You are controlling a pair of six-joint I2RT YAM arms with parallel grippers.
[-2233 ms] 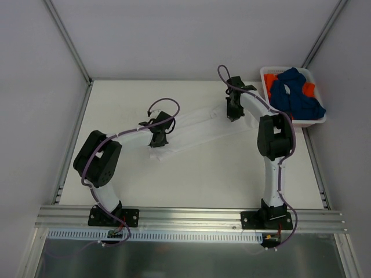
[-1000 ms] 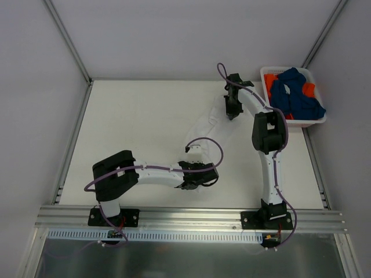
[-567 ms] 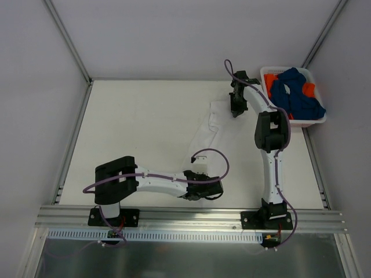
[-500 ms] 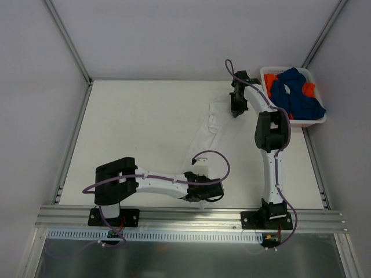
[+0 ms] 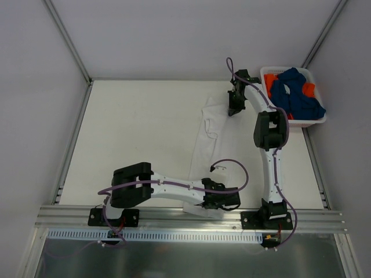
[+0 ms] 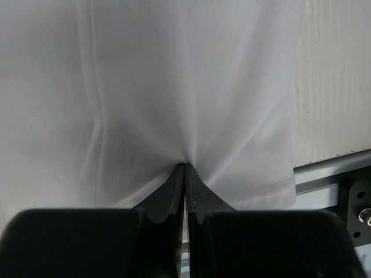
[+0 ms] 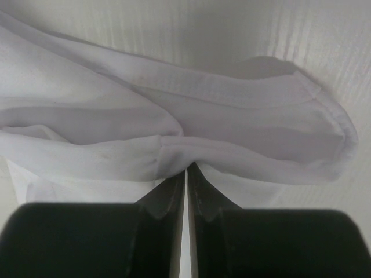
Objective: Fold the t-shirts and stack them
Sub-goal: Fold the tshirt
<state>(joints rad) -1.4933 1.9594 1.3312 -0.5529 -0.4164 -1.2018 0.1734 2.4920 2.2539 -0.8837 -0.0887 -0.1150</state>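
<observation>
The white t-shirt [image 5: 211, 139] lies stretched in a long strip from the far right of the table to its near edge. My left gripper [image 5: 223, 202] is shut on its near end, where the cloth [image 6: 174, 87] fans out from the pinched jaw tips [image 6: 185, 167]. Over at the far end, next to the basket, my right gripper [image 5: 233, 109] pinches a bunched fold of the shirt [image 7: 232, 127] at its tips [image 7: 186, 169], with only a thin slit between the jaws. Dark blue t-shirts [image 5: 295, 92] and an orange one [image 5: 271, 78] are piled in the basket.
The white plastic basket [image 5: 262, 85] stands at the far right corner, just right of my right gripper. The aluminium rail [image 5: 174, 219] runs along the near edge, and the shirt's near end hangs over it [image 6: 330, 174]. Grey walls enclose the table.
My left arm has swung from the table's middle to the near edge on the right, dragging the shirt's end with it. The right gripper stayed near the basket.
</observation>
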